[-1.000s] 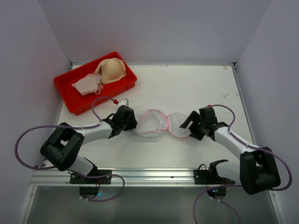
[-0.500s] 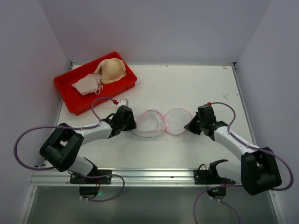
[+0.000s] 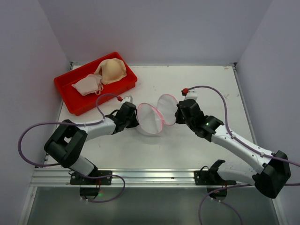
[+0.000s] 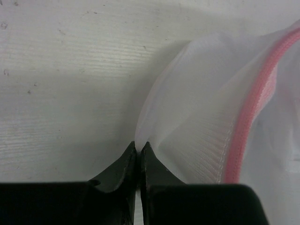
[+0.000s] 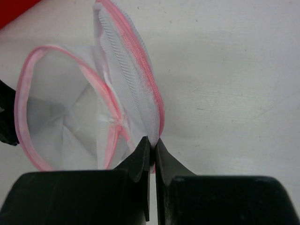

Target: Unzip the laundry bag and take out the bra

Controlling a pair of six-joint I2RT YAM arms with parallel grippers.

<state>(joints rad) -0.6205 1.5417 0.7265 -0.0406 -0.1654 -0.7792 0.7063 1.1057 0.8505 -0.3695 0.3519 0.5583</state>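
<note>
Your laundry bag [image 3: 151,119]: unzipped, pinched at opposite edges by left gripper [image 4: 139,147] and right gripper [image 5: 153,142]. Only the overhead view shows the bra [image 3: 110,71], up-left of the bag, in a red tray [image 3: 70,97].

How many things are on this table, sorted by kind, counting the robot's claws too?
Bags: 1, the laundry bag
Trays: 1, the red tray
Garments: 2, the bra and a white one, in the tray
Grippers: 2, the left gripper and the right gripper, both pinching the bag
Total: 6
</note>
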